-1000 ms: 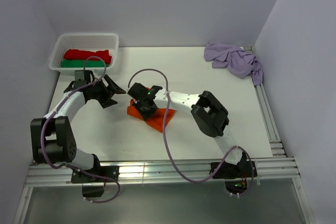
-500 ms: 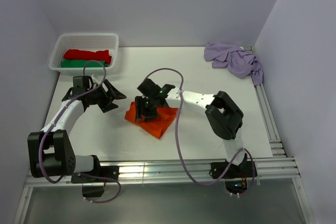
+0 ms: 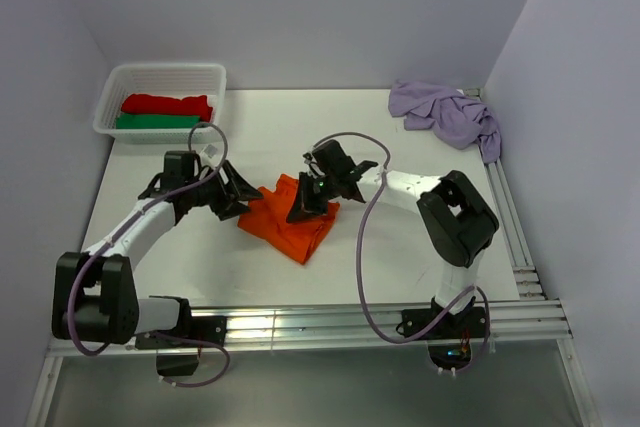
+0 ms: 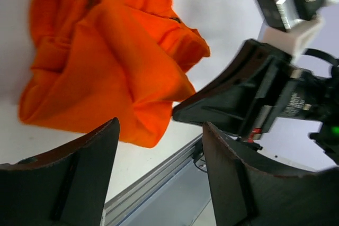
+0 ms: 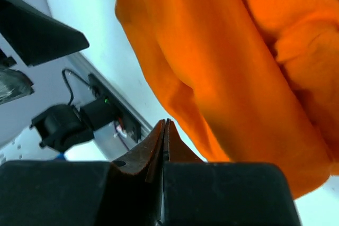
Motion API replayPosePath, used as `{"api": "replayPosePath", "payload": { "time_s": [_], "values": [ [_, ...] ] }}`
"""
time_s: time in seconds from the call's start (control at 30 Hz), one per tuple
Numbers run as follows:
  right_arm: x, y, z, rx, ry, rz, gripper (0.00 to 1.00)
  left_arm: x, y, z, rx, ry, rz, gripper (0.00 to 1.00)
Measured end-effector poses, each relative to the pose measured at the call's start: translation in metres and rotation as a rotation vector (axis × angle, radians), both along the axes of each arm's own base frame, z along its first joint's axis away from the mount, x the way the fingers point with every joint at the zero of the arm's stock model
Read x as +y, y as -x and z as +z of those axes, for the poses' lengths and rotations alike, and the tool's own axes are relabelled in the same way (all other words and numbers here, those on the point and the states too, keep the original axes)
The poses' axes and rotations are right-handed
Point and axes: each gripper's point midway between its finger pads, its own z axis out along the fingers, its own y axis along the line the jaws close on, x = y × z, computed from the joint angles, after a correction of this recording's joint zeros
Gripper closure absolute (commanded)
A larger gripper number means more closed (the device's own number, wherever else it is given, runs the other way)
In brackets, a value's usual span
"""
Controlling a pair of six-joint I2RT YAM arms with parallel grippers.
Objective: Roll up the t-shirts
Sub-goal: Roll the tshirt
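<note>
At mid-worktop, the right claw [image 5: 166,126] had snapped shut, apparently empty, beside the crumpled orange t-shirt [image 3: 285,229] as the open left claw [image 3: 246,204] closed in; rolling had not begun.

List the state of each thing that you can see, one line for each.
orange t-shirt: bunched on the table, not rolled.
lilac t-shirt: crumpled in the far right corner, not rolled.
left gripper: open, at the orange t-shirt's left edge.
right gripper: shut above the orange t-shirt, nothing visibly held.
basket: holds a red cloth and a green cloth.
</note>
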Motion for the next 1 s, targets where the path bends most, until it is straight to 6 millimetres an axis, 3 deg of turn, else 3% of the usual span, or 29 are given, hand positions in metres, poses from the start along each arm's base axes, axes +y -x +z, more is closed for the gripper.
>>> {"api": "replayPosePath", "payload": {
  "time_s": [0.2, 0.43, 0.67, 0.87, 1.0],
  "values": [
    [-0.016, 0.008, -0.017, 0.072, -0.058, 0.022, 1.00, -0.031, 0.000, -0.014, 0.026, 0.027, -0.072, 0.33],
    [-0.044, -0.025, -0.040, 0.063, -0.035, -0.026, 1.00, -0.045, -0.008, -0.047, 0.099, 0.024, -0.089, 0.33],
    [-0.074, -0.048, -0.070, 0.073, 0.022, -0.091, 1.00, -0.050, -0.041, -0.061, 0.083, 0.007, -0.094, 0.31],
    [-0.080, -0.052, -0.068, 0.047, 0.024, -0.092, 1.00, -0.053, -0.057, -0.051, 0.027, -0.007, -0.110, 0.29],
    [-0.076, -0.054, -0.036, -0.011, -0.026, -0.083, 1.00, -0.057, -0.072, -0.031, -0.030, -0.007, -0.120, 0.27]
  ]
}}
